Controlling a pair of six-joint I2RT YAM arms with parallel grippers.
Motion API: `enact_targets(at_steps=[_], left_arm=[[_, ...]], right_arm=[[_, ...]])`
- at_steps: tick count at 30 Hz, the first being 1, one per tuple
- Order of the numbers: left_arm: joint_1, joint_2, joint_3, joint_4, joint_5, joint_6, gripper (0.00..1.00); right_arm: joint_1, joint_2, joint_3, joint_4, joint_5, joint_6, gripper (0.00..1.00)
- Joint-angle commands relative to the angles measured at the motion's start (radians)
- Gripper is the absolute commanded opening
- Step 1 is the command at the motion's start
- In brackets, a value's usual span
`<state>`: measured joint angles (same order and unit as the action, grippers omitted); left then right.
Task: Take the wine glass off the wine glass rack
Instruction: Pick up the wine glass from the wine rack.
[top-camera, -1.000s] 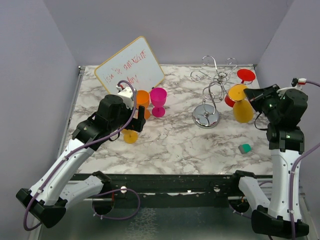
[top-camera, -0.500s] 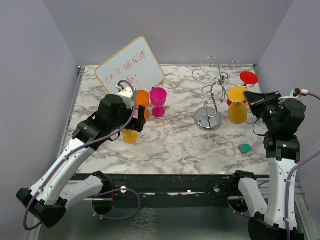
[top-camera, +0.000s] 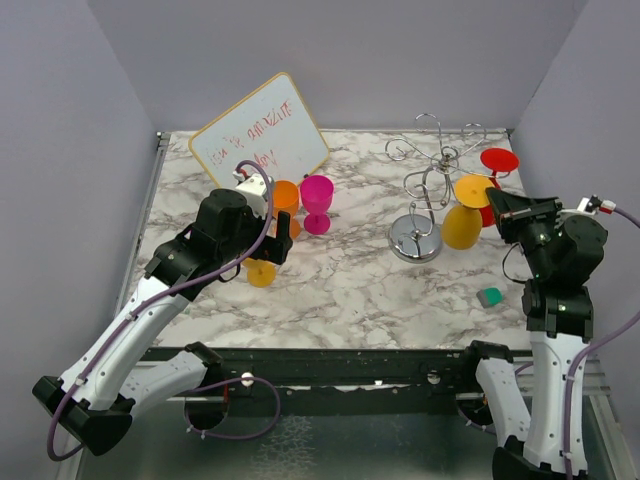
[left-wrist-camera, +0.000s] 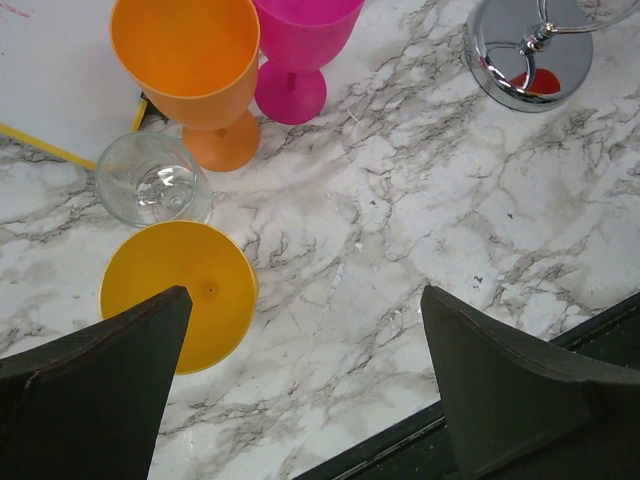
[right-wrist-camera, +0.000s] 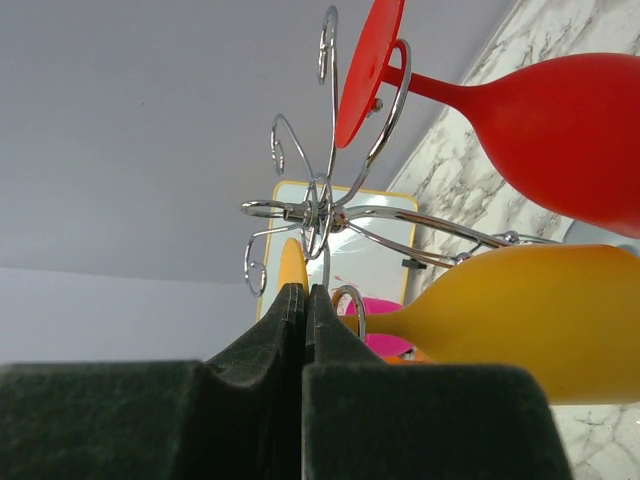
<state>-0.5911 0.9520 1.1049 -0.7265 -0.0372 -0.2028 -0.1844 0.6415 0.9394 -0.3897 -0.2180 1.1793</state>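
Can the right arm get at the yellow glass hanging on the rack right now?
Yes: the yellow glass hangs from the rack on the side facing the right pincer. That pincer is already shut on the glass's foot, so it wouldn't need to open first.

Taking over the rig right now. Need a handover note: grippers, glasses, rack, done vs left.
Left gripper: fingers wide open, holding nothing, over the table near the orange glass.
Right gripper: fingers shut on the foot of the yellow glass, close beside the wine glass rack.
Rack: a yellow glass and a red glass both hang from its arms.
Done: yellow hanging glass gripped, not removed yet.
Left: probably keep the right fingers shut on the nearer yellow glass and slide it off its arm.
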Motion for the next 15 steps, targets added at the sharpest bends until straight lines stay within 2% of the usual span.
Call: enact_targets(at_steps=[1, 8, 15], left_arm=[[0.003, 0.000, -0.002, 0.016, 0.025, -0.010, 0.99], [0.002, -0.007, -0.007, 0.015, 0.025, -0.012, 0.99], [0.002, -0.010, -0.007, 0.016, 0.026, -0.012, 0.99]], right_arm=[[0.000, -0.020, -0.018, 0.035, -0.013, 0.062, 0.01], [0.000, -0.013, -0.011, 0.034, -0.071, 0.017, 0.01], [0.008, -0.018, 0.039, -0.038, -0.060, -0.046, 0.01]])
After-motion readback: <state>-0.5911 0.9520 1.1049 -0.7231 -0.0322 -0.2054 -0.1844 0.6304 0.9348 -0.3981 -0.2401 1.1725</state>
